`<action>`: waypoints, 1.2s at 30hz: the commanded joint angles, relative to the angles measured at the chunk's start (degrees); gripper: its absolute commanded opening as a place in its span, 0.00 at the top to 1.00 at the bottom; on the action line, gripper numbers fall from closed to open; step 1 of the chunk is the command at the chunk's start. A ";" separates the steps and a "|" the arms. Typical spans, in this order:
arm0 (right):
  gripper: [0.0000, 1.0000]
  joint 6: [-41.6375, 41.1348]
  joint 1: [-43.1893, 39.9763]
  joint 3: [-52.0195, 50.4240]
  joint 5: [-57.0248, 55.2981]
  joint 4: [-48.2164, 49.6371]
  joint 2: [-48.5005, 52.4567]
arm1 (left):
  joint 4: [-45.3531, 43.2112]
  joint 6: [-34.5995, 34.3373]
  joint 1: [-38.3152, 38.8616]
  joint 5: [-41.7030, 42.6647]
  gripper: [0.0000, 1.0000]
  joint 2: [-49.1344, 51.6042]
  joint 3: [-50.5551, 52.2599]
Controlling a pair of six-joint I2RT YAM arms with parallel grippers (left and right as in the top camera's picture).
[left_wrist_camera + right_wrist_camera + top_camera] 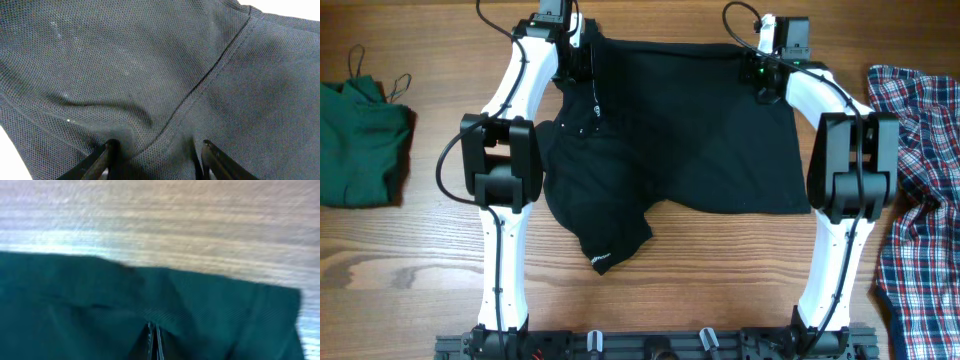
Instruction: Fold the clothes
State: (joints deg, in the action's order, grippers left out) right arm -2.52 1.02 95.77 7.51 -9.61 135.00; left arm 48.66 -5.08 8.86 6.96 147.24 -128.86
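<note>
The black short-sleeved shirt (pixel 690 130) lies spread on the wooden table, with one sleeve with white lettering (pixel 601 256) bunched at its front left. My left gripper (pixel 582 62) is at the shirt's far left corner. In the left wrist view its fingers (pixel 157 145) are apart and pressed into the black mesh fabric (pixel 150 65), which bulges between them beside a seam. My right gripper (pixel 760 75) is at the far right corner. In the right wrist view its fingers (pixel 153 326) are pinched together on the shirt's fabric (pixel 75 305) near its edge.
A dark green strappy top (pixel 355 140) lies crumpled at the left edge. A red-blue-white plaid shirt (pixel 920 200) lies along the right edge. Bare wood (pixel 160 225) shows beyond the shirt's far edge. The arm bases stand at the front.
</note>
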 commanded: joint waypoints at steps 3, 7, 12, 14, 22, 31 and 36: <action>0.96 -0.61 0.42 0.87 -8.39 8.63 1.95 | 0.07 -0.50 -0.07 -1.03 0.46 1.18 -0.35; 0.96 -0.59 0.11 0.87 -15.52 14.38 2.82 | 0.00 -0.24 -0.09 -3.39 0.44 1.18 -0.35; 0.90 -0.63 -2.38 0.87 -15.45 27.98 2.91 | -2.54 0.13 -0.09 -4.02 0.39 1.18 -0.35; 0.90 -0.39 -2.64 0.90 -15.47 29.64 2.71 | -3.39 0.13 -0.09 -4.02 0.37 1.16 -0.37; 0.00 0.92 -2.64 0.92 -15.06 1.81 -21.62 | -10.54 2.01 -0.13 -5.33 0.05 -5.92 -5.81; 0.00 -11.19 -3.15 0.90 -13.75 -43.95 -54.77 | 26.12 -19.74 -0.07 -9.22 0.00 -34.99 -6.54; 0.00 -16.94 -3.15 -0.92 -13.55 -58.29 -55.49 | 38.03 -23.96 1.64 -9.22 0.00 -35.87 -2.60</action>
State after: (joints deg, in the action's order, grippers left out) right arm -15.09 -1.93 96.55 -6.61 -66.67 79.35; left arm 85.17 -25.47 9.02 -1.50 110.10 -134.91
